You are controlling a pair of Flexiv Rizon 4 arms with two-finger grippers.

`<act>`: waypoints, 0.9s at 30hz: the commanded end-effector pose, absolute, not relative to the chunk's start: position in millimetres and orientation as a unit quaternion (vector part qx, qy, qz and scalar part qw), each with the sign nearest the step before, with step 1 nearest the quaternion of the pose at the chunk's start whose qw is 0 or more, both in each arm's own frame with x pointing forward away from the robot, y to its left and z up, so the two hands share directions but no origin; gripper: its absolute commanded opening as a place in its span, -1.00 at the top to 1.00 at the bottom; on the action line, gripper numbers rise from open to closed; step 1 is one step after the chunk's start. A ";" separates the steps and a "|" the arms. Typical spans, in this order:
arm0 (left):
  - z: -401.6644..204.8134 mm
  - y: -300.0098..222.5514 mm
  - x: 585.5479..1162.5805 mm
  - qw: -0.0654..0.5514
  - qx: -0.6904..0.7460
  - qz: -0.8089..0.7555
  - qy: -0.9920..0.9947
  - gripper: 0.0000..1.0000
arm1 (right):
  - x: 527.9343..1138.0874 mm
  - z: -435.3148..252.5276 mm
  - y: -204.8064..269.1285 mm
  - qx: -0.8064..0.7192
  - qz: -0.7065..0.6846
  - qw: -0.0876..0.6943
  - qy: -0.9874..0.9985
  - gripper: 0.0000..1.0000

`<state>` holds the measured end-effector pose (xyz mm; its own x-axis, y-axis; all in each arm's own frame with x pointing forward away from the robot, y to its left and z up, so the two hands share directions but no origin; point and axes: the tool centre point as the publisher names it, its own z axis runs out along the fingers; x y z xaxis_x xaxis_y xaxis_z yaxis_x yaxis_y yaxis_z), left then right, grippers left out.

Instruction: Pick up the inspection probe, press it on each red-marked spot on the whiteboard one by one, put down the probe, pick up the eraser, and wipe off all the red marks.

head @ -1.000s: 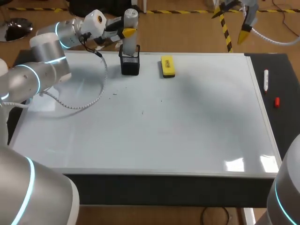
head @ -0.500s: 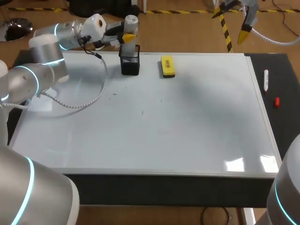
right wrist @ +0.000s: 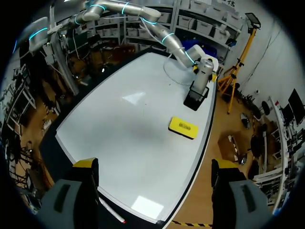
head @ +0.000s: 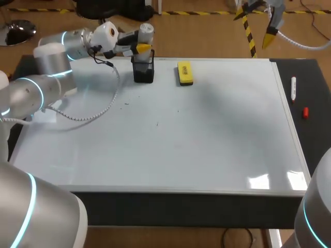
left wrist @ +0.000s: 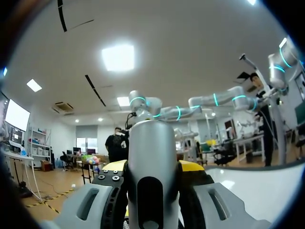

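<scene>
Over black holder (head: 144, 71): left arm (head: 51, 58) level, fingers (head: 143, 48) clamped on probe (head: 147, 29).

Open whiteboard (head: 207, 144) middle; black holder (head: 144, 71) and yellow eraser (head: 184, 73) at the back edge, seemingly a low cable (head: 98, 111) at far left.

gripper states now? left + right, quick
Left gripper: closed on the grey cylindrical inspection probe.
Right gripper: open, holding nothing.
</scene>
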<state>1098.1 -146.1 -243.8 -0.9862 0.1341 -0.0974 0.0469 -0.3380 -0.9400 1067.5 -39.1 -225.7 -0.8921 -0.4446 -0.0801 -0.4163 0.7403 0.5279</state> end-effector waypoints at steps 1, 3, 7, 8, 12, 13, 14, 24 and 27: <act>-248.1 -146.8 1100.4 0.027 -0.076 0.814 -0.576 1.00 | 1067.5 -224.6 -39.7 0.232 -0.274 0.026 -0.933 -1.00; -250.9 -146.7 1101.3 0.028 -0.074 0.813 -0.577 1.00 | 1067.5 -224.6 -39.7 0.232 -0.274 0.026 -0.933 -1.00; -257.6 -146.8 1102.6 0.031 -0.070 0.807 -0.586 1.00 | 1067.5 -224.6 -39.7 0.232 -0.274 0.026 -0.933 -1.00; -259.6 -146.6 1103.4 0.032 -0.067 0.807 -0.586 1.00 | 1067.5 -224.6 -39.7 0.232 -0.274 0.026 -0.933 -1.00; -263.7 -147.1 1104.7 0.033 -0.060 0.804 -0.591 1.00 | 1067.5 -224.6 -39.7 0.232 -0.274 0.026 -0.933 -1.00; -264.2 -147.2 1104.6 0.033 -0.059 0.803 -0.592 1.00 | 1067.5 -224.6 -39.7 0.232 -0.274 0.026 -0.933 -1.00; -264.5 -147.3 1104.5 0.033 -0.059 0.803 -0.593 1.00 | 1067.5 -224.6 -39.7 0.232 -0.274 0.026 -0.933 -1.00; -263.8 -146.1 1102.4 0.030 -0.060 0.792 -0.607 -1.00 | 1067.5 -224.6 -39.7 0.232 -0.274 0.026 -0.933 -1.00; -263.4 -145.4 1101.7 0.029 -0.060 0.790 -0.609 -1.00 | 1067.5 -224.6 -39.7 0.232 -0.274 0.026 -0.933 -1.00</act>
<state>1105.6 -146.4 -268.1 -0.9899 0.1273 -0.0618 0.0256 -0.2681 -0.9630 1067.5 -39.1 -225.7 -0.8922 -0.4446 -0.0801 -0.4163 0.7403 0.5279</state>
